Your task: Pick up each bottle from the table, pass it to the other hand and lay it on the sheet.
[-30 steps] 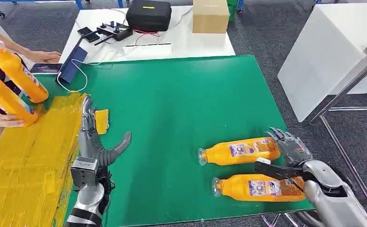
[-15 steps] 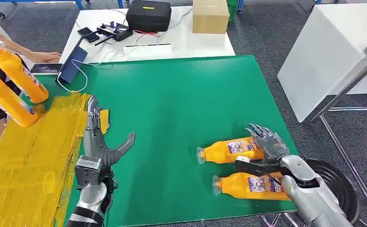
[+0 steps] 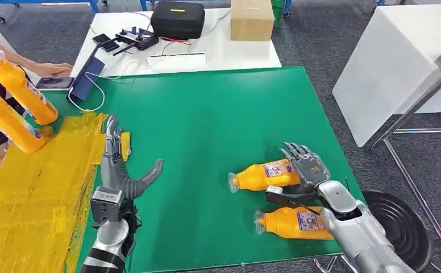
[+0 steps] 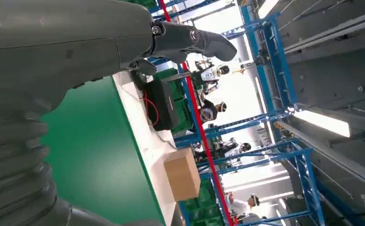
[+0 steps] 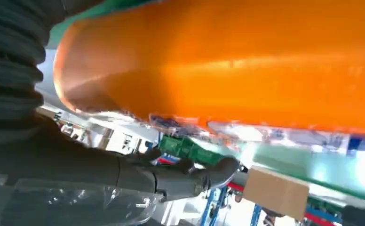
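The right hand (image 3: 304, 170) is at the far orange plastic bottle (image 3: 261, 175) on the green mat (image 3: 207, 125), beside a second orange bottle (image 3: 292, 223). The left hand (image 3: 119, 168) hovers with fingers spread apart, holding nothing, beside the yellow sheet (image 3: 30, 193).

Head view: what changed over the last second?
The right hand moved left across the green table and reached the farther bottle, which shifted left and tilted. The nearer bottle stayed where it was. The left hand hardly moved, open beside the yellow sheet.

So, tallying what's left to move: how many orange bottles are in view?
4. Two orange plastic bottles lie on the green mat, the farther at the right robot hand, the nearer beside it. Two stand at the yellow sheet's far-left edge.
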`<state>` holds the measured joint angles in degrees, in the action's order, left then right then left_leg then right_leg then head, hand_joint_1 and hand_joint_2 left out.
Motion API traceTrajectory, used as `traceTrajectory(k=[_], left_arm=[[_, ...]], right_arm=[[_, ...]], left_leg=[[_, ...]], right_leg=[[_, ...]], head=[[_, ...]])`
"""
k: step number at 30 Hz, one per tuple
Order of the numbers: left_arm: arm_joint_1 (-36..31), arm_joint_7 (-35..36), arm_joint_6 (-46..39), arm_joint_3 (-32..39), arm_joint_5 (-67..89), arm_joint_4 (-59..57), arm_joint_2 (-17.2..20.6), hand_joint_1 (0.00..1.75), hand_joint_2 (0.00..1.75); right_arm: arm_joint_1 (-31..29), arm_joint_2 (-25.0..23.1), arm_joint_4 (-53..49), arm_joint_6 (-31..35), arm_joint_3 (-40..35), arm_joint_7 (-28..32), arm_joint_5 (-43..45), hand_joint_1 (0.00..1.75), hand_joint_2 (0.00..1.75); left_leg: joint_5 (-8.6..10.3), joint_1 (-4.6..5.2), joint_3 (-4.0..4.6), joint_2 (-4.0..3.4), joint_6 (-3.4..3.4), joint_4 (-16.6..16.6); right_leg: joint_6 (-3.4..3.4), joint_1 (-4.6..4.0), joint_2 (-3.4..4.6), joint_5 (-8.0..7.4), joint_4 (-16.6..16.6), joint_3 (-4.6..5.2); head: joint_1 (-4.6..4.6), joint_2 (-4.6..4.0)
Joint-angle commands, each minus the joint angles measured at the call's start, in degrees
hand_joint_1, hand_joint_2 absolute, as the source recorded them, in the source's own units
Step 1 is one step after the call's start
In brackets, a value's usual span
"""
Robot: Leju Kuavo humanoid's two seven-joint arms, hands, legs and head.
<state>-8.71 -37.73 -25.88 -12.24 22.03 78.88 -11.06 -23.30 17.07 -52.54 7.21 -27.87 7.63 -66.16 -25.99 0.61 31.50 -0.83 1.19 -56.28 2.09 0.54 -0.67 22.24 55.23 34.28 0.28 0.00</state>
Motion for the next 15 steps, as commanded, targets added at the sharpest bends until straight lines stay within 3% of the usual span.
traceTrajectory(k=[1, 5, 12, 15], left_arm=[[-3.23, -0.93, -0.26, -1.21, -1.41, -6.39, 0.53, 0.00, 1.75], [-3.83, -1.19, -0.66, -1.74, -2.06, -7.46, 0.60, 0.00, 1.75], [-3.98, -1.51, -0.99, -1.99, -2.48, -7.68, 0.79, 0.00, 1.75], [-2.22, -1.41, -1.36, -0.78, -1.80, -4.96, 0.80, 0.00, 1.75]], right_arm=[[-7.12, 1.62, 18.04, -11.22, -9.92, 2.78, 2.85, 1.75, 1.75], [-7.41, 2.88, 19.93, -14.58, -12.41, 2.89, 3.59, 1.75, 1.75], [-7.34, 2.92, 18.85, -12.38, -12.88, 1.83, 6.05, 1.75, 1.75], [-4.45, -1.69, 12.28, 4.62, -5.93, 0.47, 8.26, 1.75, 1.75]], left_leg=[[-0.08, -0.14, -0.28, 0.15, -0.11, 0.00], [-0.07, -0.09, -0.58, 0.16, -0.02, 0.02], [-0.05, -0.04, -1.06, 0.32, 0.08, 0.04], [-0.07, -0.07, -1.09, 0.24, 0.06, 0.05]], right_leg=[[-0.04, -0.12, 0.00, 0.04, -0.12, -0.36], [-0.02, -0.07, -0.07, -0.01, -0.15, -0.65], [0.14, -0.04, -0.19, 0.12, -0.24, -1.17], [0.13, -0.07, -0.10, 0.09, -0.27, -1.26]], head=[[0.00, 0.00], [0.02, 0.00], [0.00, 0.00], [-0.02, 0.00]])
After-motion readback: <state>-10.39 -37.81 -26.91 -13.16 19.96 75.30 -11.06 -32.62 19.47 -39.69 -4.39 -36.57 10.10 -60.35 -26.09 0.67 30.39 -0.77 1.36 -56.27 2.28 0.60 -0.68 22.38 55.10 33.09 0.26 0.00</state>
